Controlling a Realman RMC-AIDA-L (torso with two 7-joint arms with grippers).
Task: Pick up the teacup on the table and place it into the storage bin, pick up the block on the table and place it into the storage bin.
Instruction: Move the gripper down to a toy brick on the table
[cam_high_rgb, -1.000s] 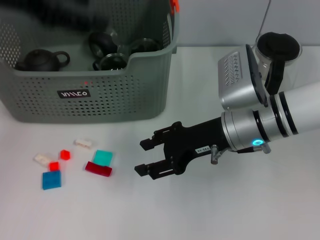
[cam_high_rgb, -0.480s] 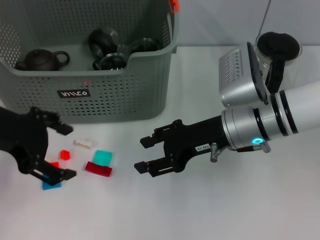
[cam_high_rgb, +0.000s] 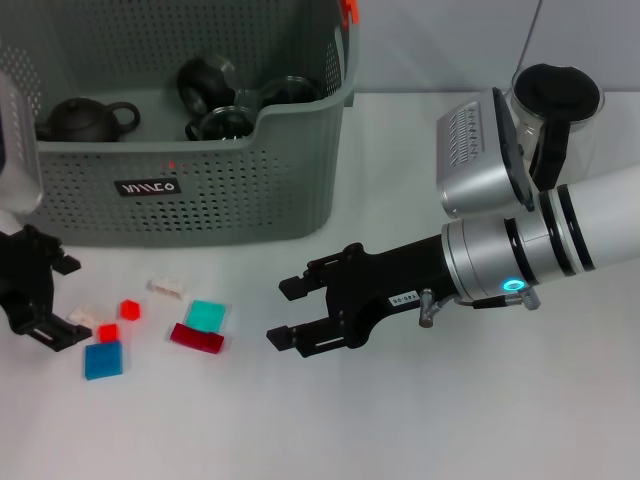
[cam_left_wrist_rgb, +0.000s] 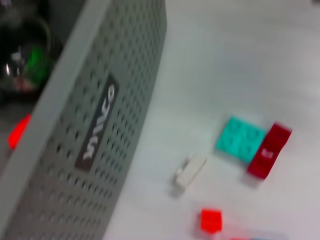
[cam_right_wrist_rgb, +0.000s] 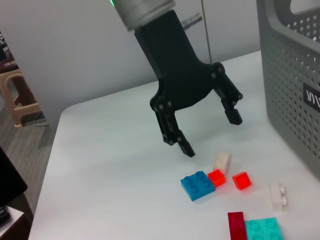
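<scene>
blocks (cam_high_rgb: 150, 320) lay scattered on the white table (cam_high_rgb: 420, 420) at 6 o'clock of the storage bin (cam_high_rgb: 190, 200) — blue (cam_high_rgb: 102, 359), two red cubes, teal (cam_high_rgb: 205, 315), dark red (cam_high_rgb: 196, 337), two white. left gripper (cam_high_rgb: 45, 297) hung at 9 o'clock of that cluster, jaws spread, gripping nothing. right gripper (cam_high_rgb: 287, 313) hovered at 3 o'clock of the blocks, fingers apart — empty too. dark teapot (cam_high_rgb: 85, 120) and teacups (cam_high_rgb: 215, 125) sat inside the bin.

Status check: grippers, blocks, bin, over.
Left gripper open, empty, beside blocks. Right gripper open, empty, above table. Storage bin holds teaware. Nothing in the way.
</scene>
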